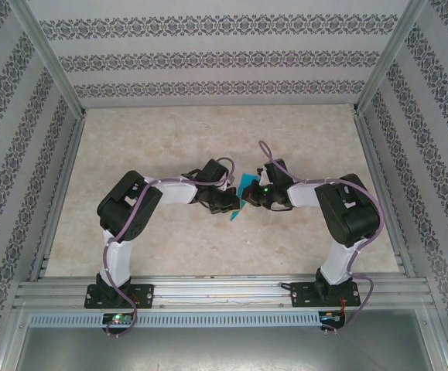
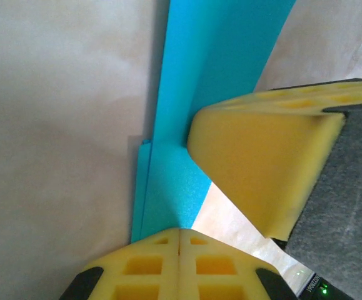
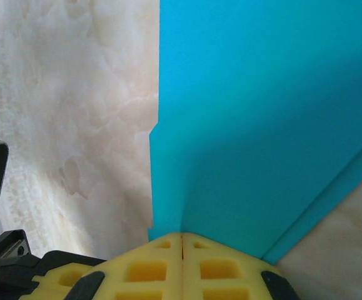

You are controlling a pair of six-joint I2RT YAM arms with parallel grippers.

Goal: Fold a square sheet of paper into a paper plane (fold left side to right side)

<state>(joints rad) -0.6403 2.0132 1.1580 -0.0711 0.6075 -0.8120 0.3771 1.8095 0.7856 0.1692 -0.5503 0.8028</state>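
**Top view:** bright, even, diffuse light. The table [image 1: 208,139] looks pale and slightly washed out, and the shadows on it are faint and soft. The frame rails [image 1: 47,54] lean inward toward the edges, a wide-angle effect.

**Left wrist view:** dimmer. The table is grey at left, and the left gripper [image 2: 179,232] at the lower edge is soft-focused.

**Right wrist view:** the table is overexposed at upper left. The square sheet of paper [image 3: 262,125] carries a diagonal shade across its lower part.

Beige marbled table [image 1: 208,139]; metal rail [image 1: 224,287] along near edge, arm bases [image 1: 119,294] bolted there.
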